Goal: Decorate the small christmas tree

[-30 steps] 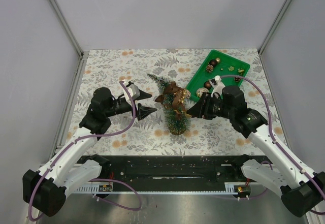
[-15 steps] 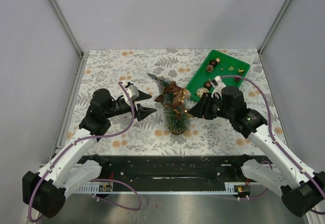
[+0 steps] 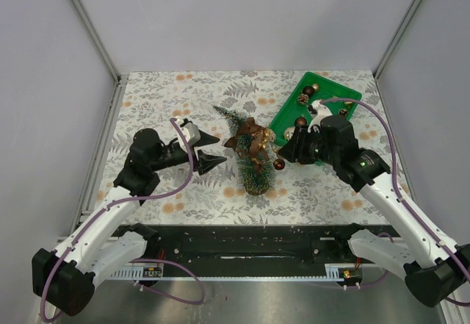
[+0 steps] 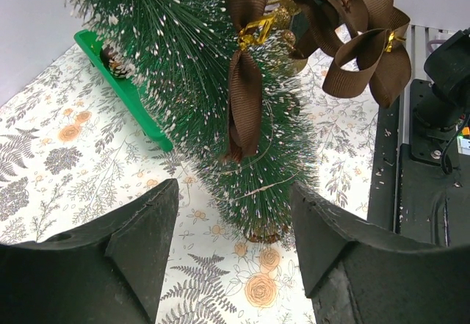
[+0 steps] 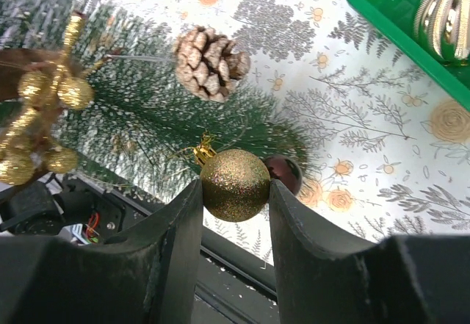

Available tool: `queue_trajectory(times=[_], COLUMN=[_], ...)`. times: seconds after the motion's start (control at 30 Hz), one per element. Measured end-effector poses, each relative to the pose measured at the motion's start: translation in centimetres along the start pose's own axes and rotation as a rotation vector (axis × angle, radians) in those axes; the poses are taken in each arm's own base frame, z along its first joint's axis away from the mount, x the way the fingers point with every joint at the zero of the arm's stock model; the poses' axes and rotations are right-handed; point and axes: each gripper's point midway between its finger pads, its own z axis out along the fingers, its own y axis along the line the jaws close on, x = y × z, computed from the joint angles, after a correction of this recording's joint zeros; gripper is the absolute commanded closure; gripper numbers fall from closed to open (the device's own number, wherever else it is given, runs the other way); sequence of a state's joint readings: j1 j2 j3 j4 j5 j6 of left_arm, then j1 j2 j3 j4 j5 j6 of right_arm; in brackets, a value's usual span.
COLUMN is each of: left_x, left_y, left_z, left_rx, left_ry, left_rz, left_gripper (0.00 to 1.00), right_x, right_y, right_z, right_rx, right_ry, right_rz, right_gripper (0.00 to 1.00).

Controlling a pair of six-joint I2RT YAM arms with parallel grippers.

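The small christmas tree (image 3: 248, 164), dark green with frosted tips, seems to stand on its round base mid-table. It carries a brown ribbon (image 3: 250, 134), gold berries (image 5: 44, 118) and a pine cone (image 5: 211, 63). My right gripper (image 3: 283, 151) is at the tree's right side, shut on a glittery gold ball (image 5: 235, 184) with its gold cap toward the branches. A dark red ball (image 5: 288, 173) hangs just behind it. My left gripper (image 3: 208, 151) is open and empty left of the tree (image 4: 220, 103), apart from it.
The green tray (image 3: 332, 91) lies at the back right with several ornaments, among them a ribbed gold ball (image 5: 444, 12). The tray's edge (image 4: 125, 92) shows behind the tree. The black base rail (image 3: 242, 243) runs along the near edge. White walls enclose the table.
My right gripper has moved a little back and to the right with the gold ball, uncovering the dark red ball at the tree's lower right. The left arm has barely moved.
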State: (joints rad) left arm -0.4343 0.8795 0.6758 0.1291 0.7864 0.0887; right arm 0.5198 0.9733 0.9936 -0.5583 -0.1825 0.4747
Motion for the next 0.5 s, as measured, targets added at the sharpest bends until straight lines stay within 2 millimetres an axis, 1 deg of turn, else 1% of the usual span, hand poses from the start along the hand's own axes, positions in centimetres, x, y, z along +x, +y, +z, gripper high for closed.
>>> queue_trajectory(times=[0.1,0.2,0.3,0.5], left_x=[-0.05,-0.06,-0.05,-0.06], left_y=[-0.03,-0.05,-0.06,-0.08], left_z=[-0.01,-0.01,-0.01,-0.01], left_rx=[0.0,0.001,0.001,0.001], left_ry=[-0.001,-0.002,-0.001,-0.002], left_rz=[-0.003,-0.006,-0.008,-0.01], left_gripper=[0.35,0.35,0.35,0.35], right_x=[0.17,0.01,-0.45,-0.65], right_y=[-0.69,-0.94,-0.65,-0.12], right_z=[-0.03,-0.06,-0.21,-0.1], right_rx=[0.032,0.046,0.04,0.017], right_ry=[0.004,-0.002,-0.014,-0.023], right_rz=[-0.017,-0.027,-0.032,-0.02], right_gripper=[0.9,0.9,0.91,0.92])
